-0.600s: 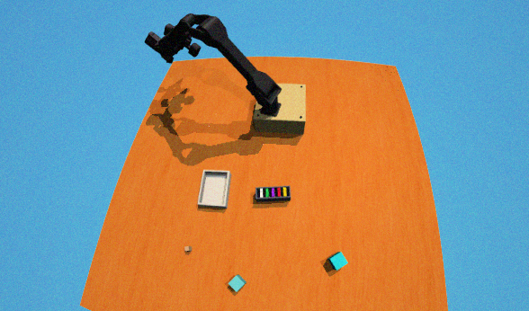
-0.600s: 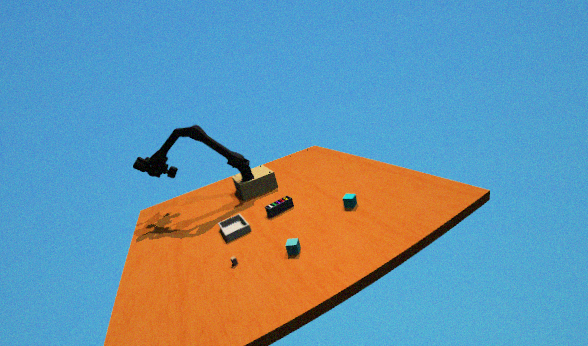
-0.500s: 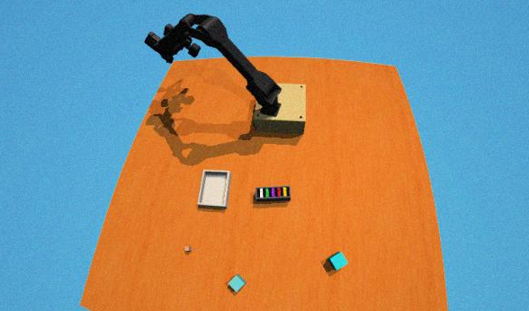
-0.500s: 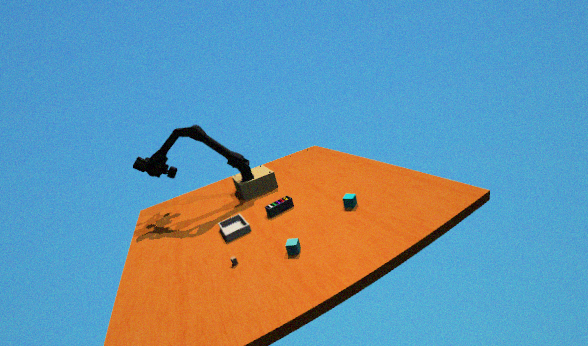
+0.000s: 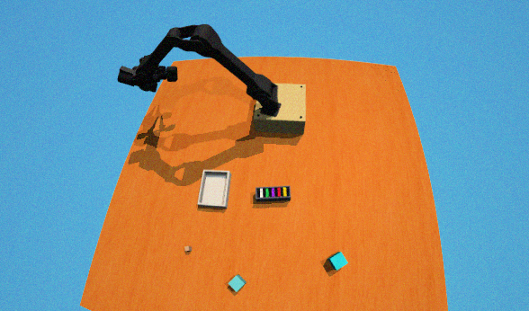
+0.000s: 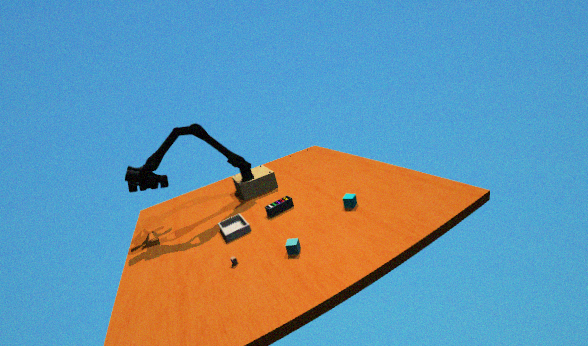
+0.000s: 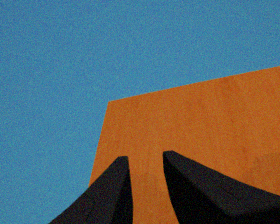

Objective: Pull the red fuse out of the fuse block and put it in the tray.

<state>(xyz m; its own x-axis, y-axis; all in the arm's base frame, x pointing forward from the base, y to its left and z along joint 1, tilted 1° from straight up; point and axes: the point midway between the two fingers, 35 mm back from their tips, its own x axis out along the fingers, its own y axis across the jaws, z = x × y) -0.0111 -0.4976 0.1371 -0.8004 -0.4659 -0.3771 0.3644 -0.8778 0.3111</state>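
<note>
The red fuse (image 5: 279, 191) (image 6: 282, 200) stands in the dark fuse block (image 5: 273, 199) (image 6: 279, 209), between the purple fuse (image 5: 273, 192) and the yellow fuse (image 5: 284, 191). A green fuse (image 5: 267, 192) and a white fuse (image 5: 261, 192) stand at the block's left end in the top view. The grey-white tray (image 5: 212, 207) (image 6: 239, 236) is empty, left of the block. My gripper (image 5: 147, 87) (image 6: 149, 187) (image 7: 145, 163) is high up, far from block and tray, beyond the tray's left side. In the wrist view its fingers are partly apart with nothing between them.
A cyan cube (image 5: 338, 261) (image 6: 349, 201), a paler cyan cube (image 5: 237, 283) (image 6: 292, 246) and a tiny greyish block (image 5: 188, 249) (image 6: 233, 261) lie on the orange table. The arm's pale base (image 5: 291, 101) (image 6: 259, 186) stands behind the block. A table corner (image 7: 111, 105) shows in the wrist view.
</note>
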